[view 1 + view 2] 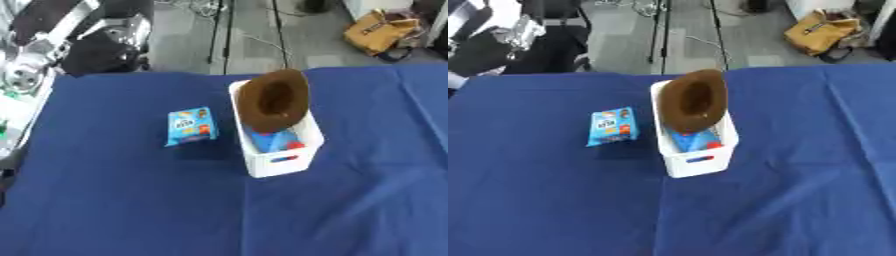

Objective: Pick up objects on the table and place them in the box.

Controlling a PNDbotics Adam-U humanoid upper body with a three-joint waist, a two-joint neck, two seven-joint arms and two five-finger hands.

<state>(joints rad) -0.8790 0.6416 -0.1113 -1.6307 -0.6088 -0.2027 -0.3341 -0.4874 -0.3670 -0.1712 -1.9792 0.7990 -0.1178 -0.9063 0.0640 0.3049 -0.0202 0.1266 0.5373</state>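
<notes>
Hat's in the box, snack pack is next.

Brown hat (273, 100) sits tilted in the white box (278, 165) over blue and red stuff. Blue packet (191, 126) lies just left of it on the blue cloth (114, 200). Only my left hand is showing, so I need to reach in from the left for it.

Blue-clothed table carrying a box and a snack packet

A table draped in a dark blue, lightly creased cloth (131, 210) is filling most of the view. A white rectangular plastic box (278, 162) is sitting directly on it near the middle, and a small light-blue printed snack packet (191, 126) is lying flat on the cloth just beside the box, on its left, not touching it.
</notes>
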